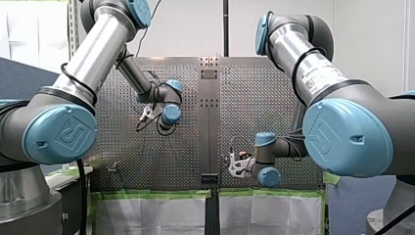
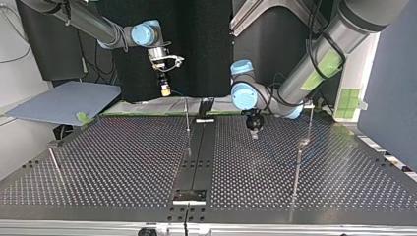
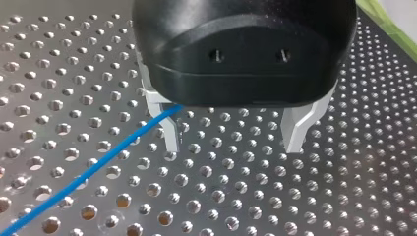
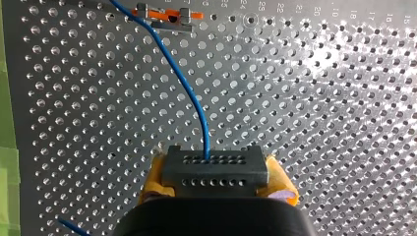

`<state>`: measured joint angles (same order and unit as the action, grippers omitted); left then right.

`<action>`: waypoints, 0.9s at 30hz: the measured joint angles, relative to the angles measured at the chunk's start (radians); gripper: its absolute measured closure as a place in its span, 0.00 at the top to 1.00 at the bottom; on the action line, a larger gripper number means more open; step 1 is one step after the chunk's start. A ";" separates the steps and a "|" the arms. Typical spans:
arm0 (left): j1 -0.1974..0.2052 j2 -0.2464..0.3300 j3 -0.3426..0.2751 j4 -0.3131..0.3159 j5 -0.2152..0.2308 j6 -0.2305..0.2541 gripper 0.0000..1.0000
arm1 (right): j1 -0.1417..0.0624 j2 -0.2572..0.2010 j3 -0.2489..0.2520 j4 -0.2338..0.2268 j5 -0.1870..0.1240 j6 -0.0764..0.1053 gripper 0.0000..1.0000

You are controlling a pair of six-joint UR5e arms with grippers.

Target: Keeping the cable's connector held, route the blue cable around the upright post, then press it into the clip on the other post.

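Observation:
My right gripper [image 4: 217,177], with yellow pads [image 4: 156,173], is shut on a dark grey connector [image 4: 216,164] with rows of holes. The blue cable [image 4: 189,93] leaves the connector and curves ahead to a post fitting with an orange clip [image 4: 167,14], which it passes at one end. In the top view this gripper [image 2: 165,91] hangs raised over the table's far edge. My left gripper [image 3: 233,142] is open just above the table, metal fingers [image 3: 169,132] apart with nothing between them. The cable [image 3: 88,172] comes out from under its black body and crosses one finger on the outer side.
Thin upright posts stand on the perforated table [image 2: 123,162]: one near the middle [image 2: 187,115], two at the top view's right [image 2: 311,123] [image 2: 297,167], one short at its left [image 2: 53,157]. A dark rail [image 2: 196,157] runs down the table's middle. Green tape [image 4: 7,162] edges the table.

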<state>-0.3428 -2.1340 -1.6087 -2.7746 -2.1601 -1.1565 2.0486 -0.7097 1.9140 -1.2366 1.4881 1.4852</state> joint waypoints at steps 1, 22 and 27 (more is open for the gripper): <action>-0.002 -0.001 0.000 -0.004 -0.007 -0.002 1.00 | 0.000 0.000 0.000 0.000 0.000 0.000 0.00; -0.033 -0.101 0.000 -0.030 -0.066 -0.027 1.00 | 0.000 0.000 0.000 -0.001 0.000 0.003 0.00; -0.039 -0.110 0.000 -0.035 -0.068 -0.031 1.00 | 0.000 0.000 0.000 -0.001 0.000 0.003 0.00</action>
<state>-0.3822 -2.2443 -1.6089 -2.8095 -2.2280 -1.1877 2.0487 -0.7097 1.9139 -1.2380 1.4881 1.4883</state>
